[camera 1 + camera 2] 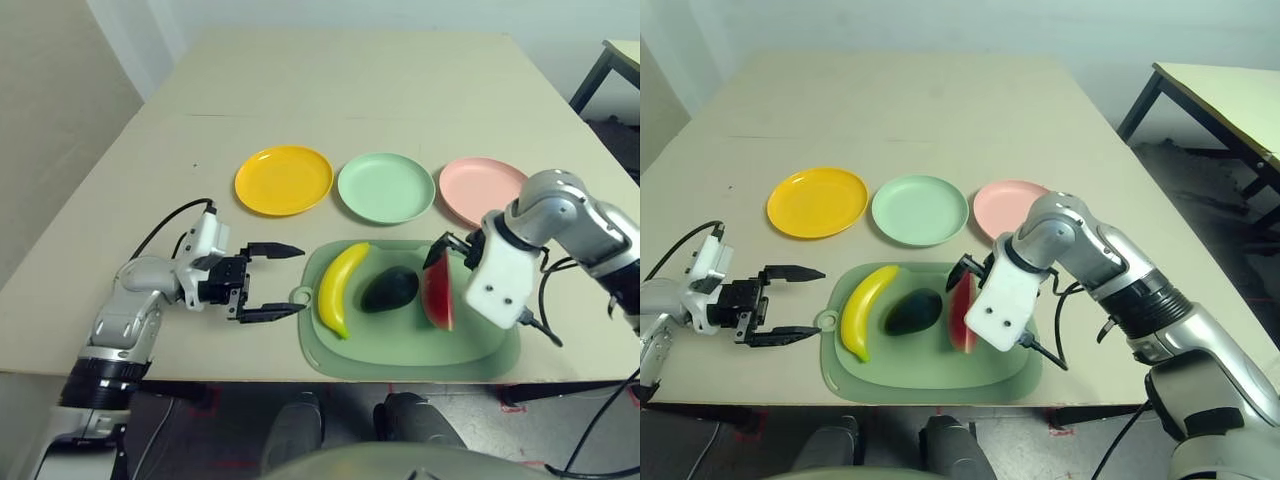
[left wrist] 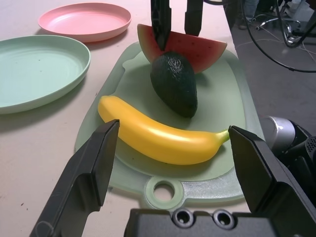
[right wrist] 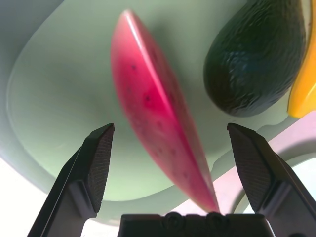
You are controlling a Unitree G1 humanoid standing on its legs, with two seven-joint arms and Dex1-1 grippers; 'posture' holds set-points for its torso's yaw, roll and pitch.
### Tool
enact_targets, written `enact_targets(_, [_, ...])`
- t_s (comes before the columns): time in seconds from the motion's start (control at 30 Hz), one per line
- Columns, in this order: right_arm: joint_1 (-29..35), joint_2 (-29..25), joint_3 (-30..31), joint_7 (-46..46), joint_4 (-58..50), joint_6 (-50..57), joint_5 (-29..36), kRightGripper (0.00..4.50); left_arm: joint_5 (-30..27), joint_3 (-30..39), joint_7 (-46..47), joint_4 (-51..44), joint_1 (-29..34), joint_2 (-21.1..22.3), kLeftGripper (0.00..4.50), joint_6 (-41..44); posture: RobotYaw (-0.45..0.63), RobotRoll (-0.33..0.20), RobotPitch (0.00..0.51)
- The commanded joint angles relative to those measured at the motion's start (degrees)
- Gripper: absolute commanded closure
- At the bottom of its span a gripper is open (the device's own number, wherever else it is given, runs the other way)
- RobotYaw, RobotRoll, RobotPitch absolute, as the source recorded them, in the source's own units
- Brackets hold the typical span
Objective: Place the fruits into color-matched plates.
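On a green mat [image 1: 400, 350] lie the fruits: a yellow banana [image 1: 342, 290], a dark green avocado [image 1: 389, 289] and a red watermelon wedge [image 1: 438, 297] standing on its rind. My right gripper [image 1: 447, 250] hangs open over the wedge's far end. In the right wrist view the wedge [image 3: 158, 118] sits between the spread fingers with a gap on each side. My left gripper [image 1: 300, 281] is open just left of the mat and points at the banana [image 2: 163, 140]. Beyond the mat stand a yellow plate [image 1: 284, 180], a mint green plate [image 1: 386, 187] and a pink plate [image 1: 475, 190], all bare.
The mat's tab hole [image 2: 163, 189] faces my left gripper. The table's front edge runs just below the mat. Bare tabletop stretches beyond the plates. A second table's leg [image 1: 598, 70] stands at the far right.
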Motion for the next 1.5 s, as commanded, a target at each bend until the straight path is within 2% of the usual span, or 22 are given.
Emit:
enact_targets(0.03, [0.13,0.56,0.65,0.30,0.55,0.76,-1.57,0.02,-0.40,0.48,-0.01,-0.77,0.06,0.79,0.00,0.68,-0.01,0.000,0.088])
enact_targets(0.7, [1.42,1.04,2.14,0.78,-1.97,7.08,-1.28,0.02,-1.07,0.31,0.64,-2.42,-0.32,1.34,0.00,1.79,-0.01,0.000,0.089])
enact_targets(0.8, [2.13,1.09,1.73,0.78,-2.25,7.49,-0.73,0.43,-1.18,0.44,0.83,-2.40,-0.83,1.28,0.00,1.92,-0.01,0.000,0.086])
enact_targets(1.0, [3.02,-0.96,2.32,0.78,-3.36,8.15,-0.03,2.67,-1.40,0.91,1.02,-1.73,-2.09,1.46,0.00,2.18,-0.01,0.000,0.086])
enact_targets(1.07, [3.32,-2.49,2.90,0.78,-4.17,8.64,0.52,3.09,-1.47,1.03,1.04,-1.72,-2.20,1.43,0.00,2.32,-0.01,0.000,0.085])
enact_targets(1.3, [3.71,-8.42,3.38,0.78,-5.54,10.62,2.36,3.20,-1.36,0.65,0.83,-1.62,-2.71,1.27,0.00,2.55,-0.03,0.000,0.082])
enact_targets(1.4, [0.53,-7.46,1.62,0.78,-1.89,10.93,1.60,3.20,-1.22,0.34,0.71,-1.21,-3.20,1.06,0.00,2.59,-0.03,0.000,0.082])
enact_targets(1.5, [-5.27,-5.34,0.57,0.78,4.81,10.44,-0.61,3.20,-1.04,-0.02,0.69,-0.59,-3.83,0.61,0.00,2.52,-0.04,0.000,0.077])
